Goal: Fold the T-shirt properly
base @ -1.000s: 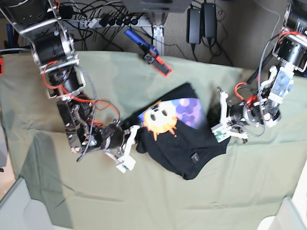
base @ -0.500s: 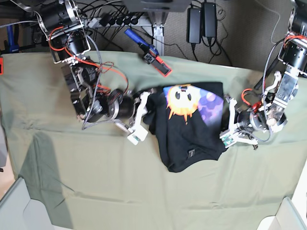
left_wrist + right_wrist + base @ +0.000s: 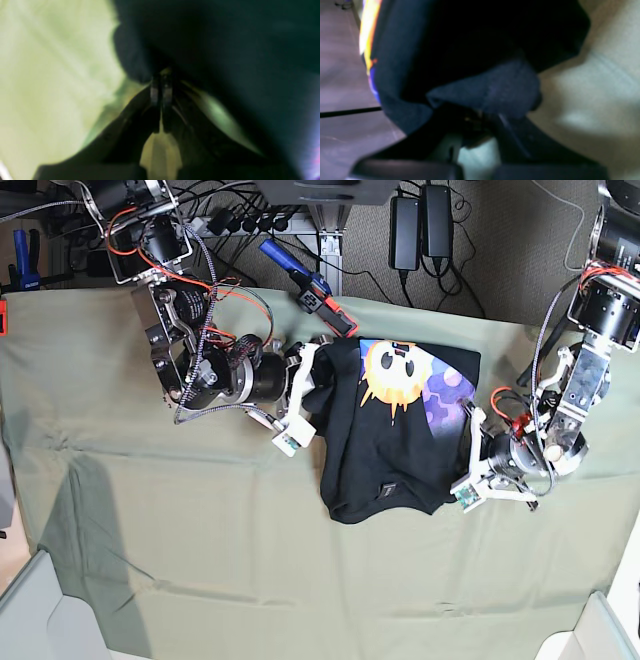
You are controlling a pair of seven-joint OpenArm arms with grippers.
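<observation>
**Both grippers pinching the shirt's opposite edges**

Clearly, the left gripper (image 3: 161, 82) has its fingers pressed together on a dark fold of the T-shirt (image 3: 395, 430), the black cloth bunching right at the tips in the left wrist view. The right gripper (image 3: 480, 117) likewise bites a thick black hem; its fingertips are mostly buried under fabric, but the cloth wraps snugly around them.

Outward from there, in the base view the left gripper (image 3: 470, 470) sits at the shirt's right edge and the right gripper (image 3: 300, 395) at its left edge. The shirt lies in a compact, already doubled bundle near the far middle of the pale green cloth (image 3: 200, 560), sun-face print (image 3: 395, 375) facing up at the far end, a small label (image 3: 384, 489) toward the near end.

By my reading, the step in hand is repositioning or squaring the folded bundle. The next move likely calls for laying it flat, with both arms matched so the layers don't skew, then letting go without dragging the edges.
</observation>
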